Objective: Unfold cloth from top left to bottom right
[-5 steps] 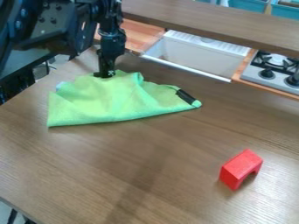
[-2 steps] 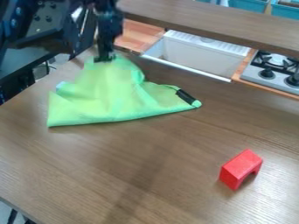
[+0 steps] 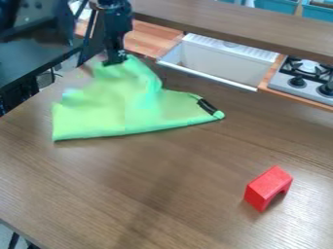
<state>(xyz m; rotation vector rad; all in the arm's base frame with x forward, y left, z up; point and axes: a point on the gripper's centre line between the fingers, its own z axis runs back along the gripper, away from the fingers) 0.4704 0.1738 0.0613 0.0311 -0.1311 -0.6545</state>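
A red, arch-shaped block with a notch cut in its underside (image 3: pixel 267 188) sits toward the right of the brown wood-grain tabletop (image 3: pixel 195 194), near the lower right of the view (its cut-out faces the right-hand side). Beyond the far edge lies a white rectangular sink basin (image 3: pixel 221 63), with a reddish-brown wooden counter panel (image 3: pixel 151 38) to its left and a grey stove top with black burner grates and dark knobs (image 3: pixel 305 80) to its right. A long brown wooden shelf board (image 3: pixel 240 24) runs across behind them, and light-blue plastic bins (image 3: pixel 276 5) stand at the top edge.
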